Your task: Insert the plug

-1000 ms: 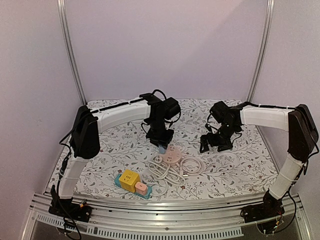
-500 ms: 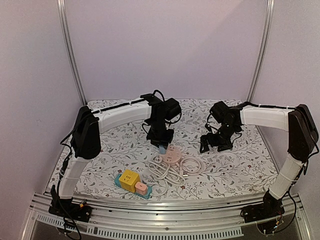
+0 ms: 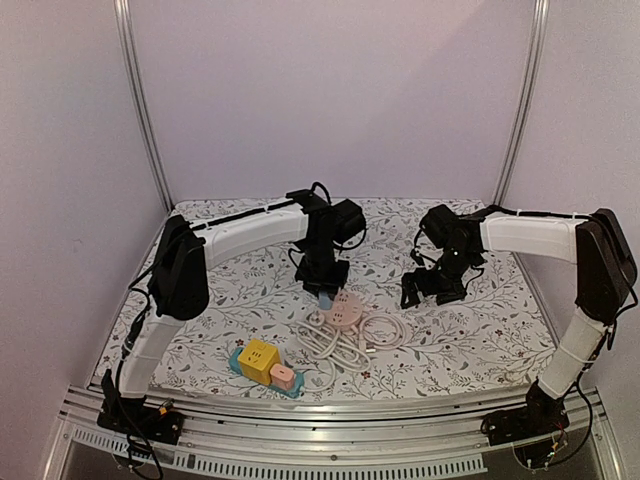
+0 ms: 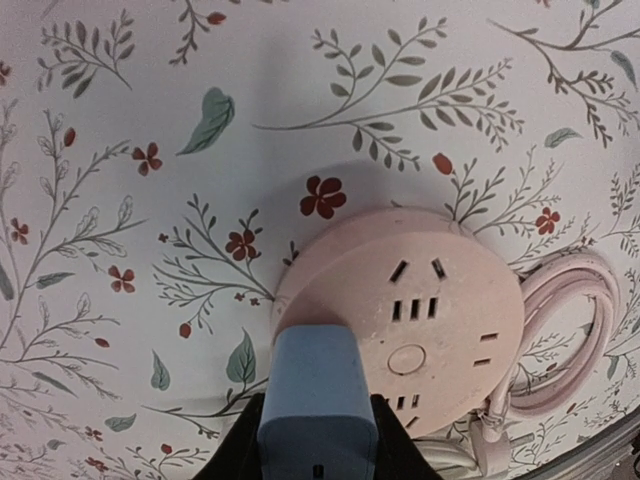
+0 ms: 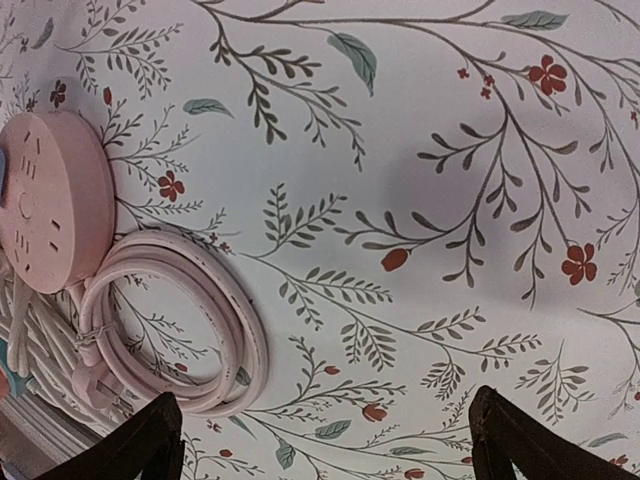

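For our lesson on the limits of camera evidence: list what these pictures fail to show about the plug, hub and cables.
Pins of the blue plug: left wrist view, hidden under its own body.
Part of the pink socket hub: right wrist view, cut off by the left edge.
Full coil of the white cord: left wrist view, cut by the bottom edge.
Sockets on the yellow cube: top view, too small.

White-shelled arms (image 3: 250, 228) with black joints (image 3: 180, 272) and trailing black cables (image 3: 322, 186)
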